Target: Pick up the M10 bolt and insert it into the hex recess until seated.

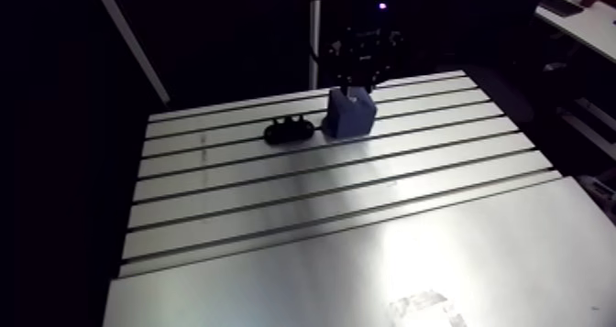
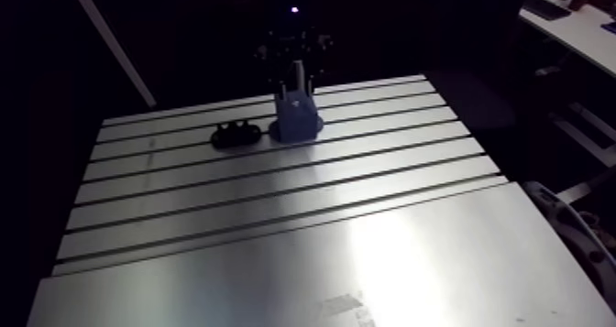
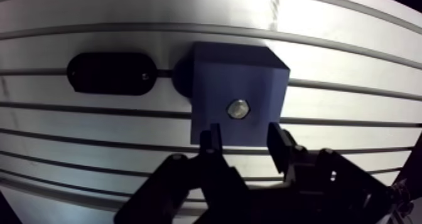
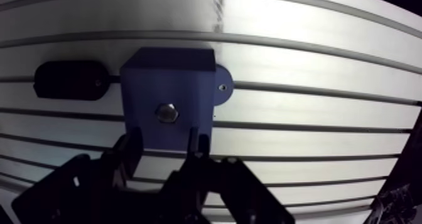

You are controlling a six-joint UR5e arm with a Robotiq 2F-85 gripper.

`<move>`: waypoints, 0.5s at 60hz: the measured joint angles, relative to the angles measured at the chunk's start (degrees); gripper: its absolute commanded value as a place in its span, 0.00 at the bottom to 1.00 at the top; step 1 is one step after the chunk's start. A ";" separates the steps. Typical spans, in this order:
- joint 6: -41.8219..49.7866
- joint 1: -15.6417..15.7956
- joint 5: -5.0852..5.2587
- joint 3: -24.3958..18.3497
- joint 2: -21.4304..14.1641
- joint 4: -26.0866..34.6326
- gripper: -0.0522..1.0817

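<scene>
The bolt (image 3: 238,108) sits in the top of the blue block (image 3: 220,69), upper middle of the arm view near the far edge of the table (image 1: 367,230), a black holder (image 3: 112,73) just beside it. The gripper (image 3: 243,137) hangs above the block, fingers apart and empty; open table spreads across the lower frame

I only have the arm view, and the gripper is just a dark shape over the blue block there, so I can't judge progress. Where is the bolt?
Observer: In the wrist view the bolt sits in the top face of the blue block, its metal hex head showing in the recess.
Operator: Is the gripper holding it?
Observer: No. The gripper is open; its fingers stand apart, the bolt ahead of them, with nothing between them.
Operator: And the black piece beside the block?
Observer: The black holder lies flat on the table, and I see no bolt on it.
</scene>
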 measured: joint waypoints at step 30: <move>0.86 0.01 0.22 -1.03 -1.88 4.43 0.05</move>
